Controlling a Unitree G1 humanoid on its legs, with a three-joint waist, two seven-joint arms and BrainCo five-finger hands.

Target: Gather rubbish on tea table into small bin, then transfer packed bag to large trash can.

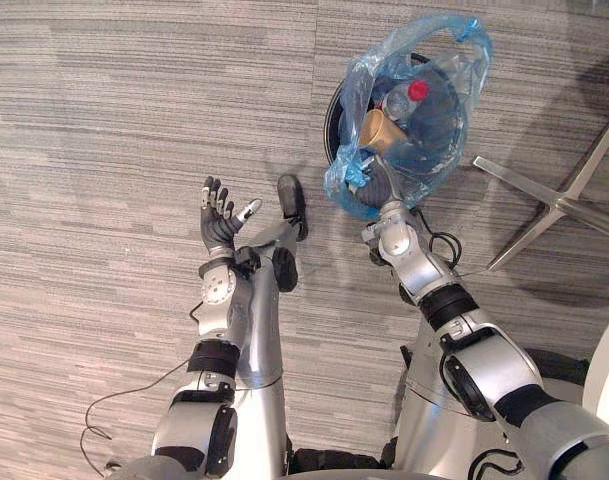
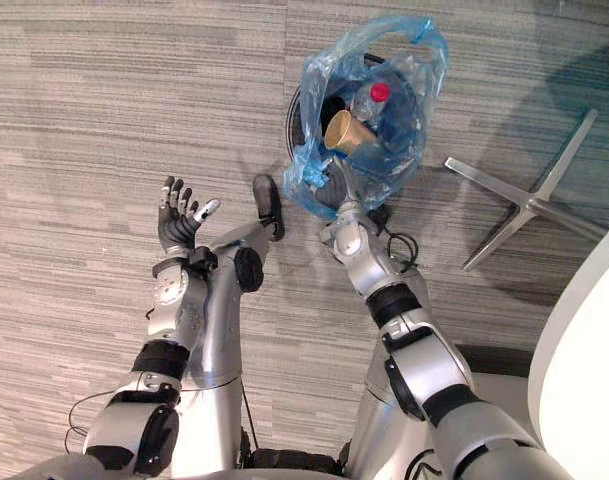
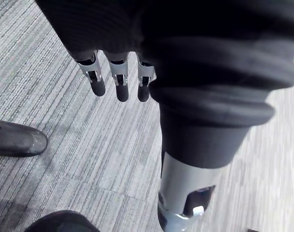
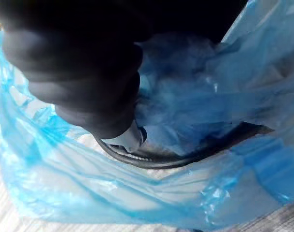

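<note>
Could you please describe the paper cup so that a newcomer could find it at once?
Find the black bin on the grey floor, lined with a blue bag. Inside lies the cup, beside a red-capped bottle; it alone is tan.

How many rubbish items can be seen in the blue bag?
2: a brown cup in the middle of the blue bag, a red-capped bottle beside it. Others may lie hidden below.

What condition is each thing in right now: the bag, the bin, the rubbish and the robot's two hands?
blue bag: mouth open, crumpled, sitting in the bin.
small bin: upright on the floor.
bottle: red cap on, inside the bag.
paper cup: tipped over, inside the bag.
left hand: open, holding nothing.
right hand: at the bag's near edge, grip hidden by plastic.
</note>
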